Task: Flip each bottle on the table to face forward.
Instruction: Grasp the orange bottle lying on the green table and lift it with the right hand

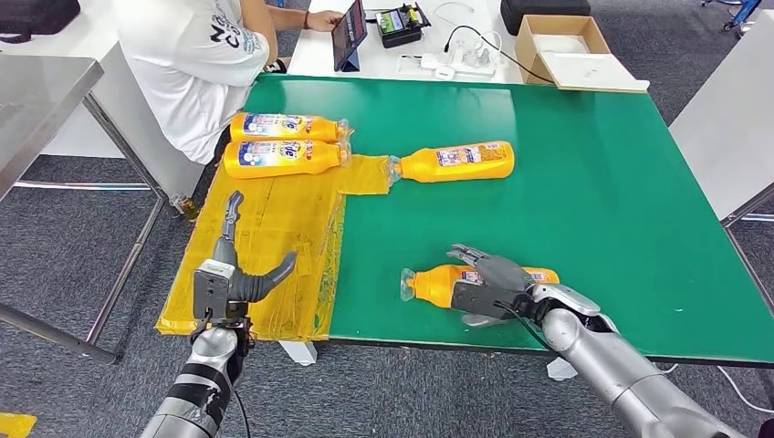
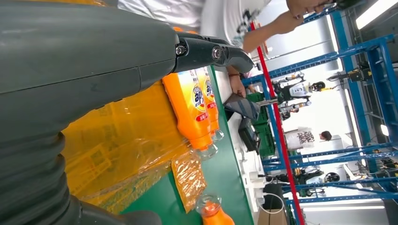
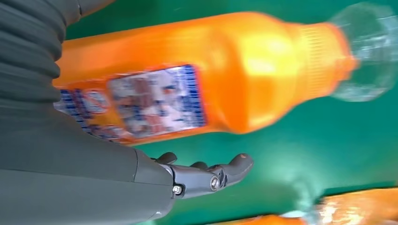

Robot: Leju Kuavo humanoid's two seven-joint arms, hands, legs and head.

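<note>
Four orange bottles lie on their sides on the green table. Two of them lie side by side on a yellow plastic sheet at the far left, labels up; they appear as a near bottle and a far bottle in the left wrist view. A third lies mid-table. The fourth lies near the front edge. My right hand lies over its middle, fingers along its far side, thumb apart from it. My left hand hovers open over the sheet.
A person in a white shirt sits at the table's far left corner, beside the two bottles. A tablet, a power strip and a cardboard box stand behind the table. A metal table stands at left.
</note>
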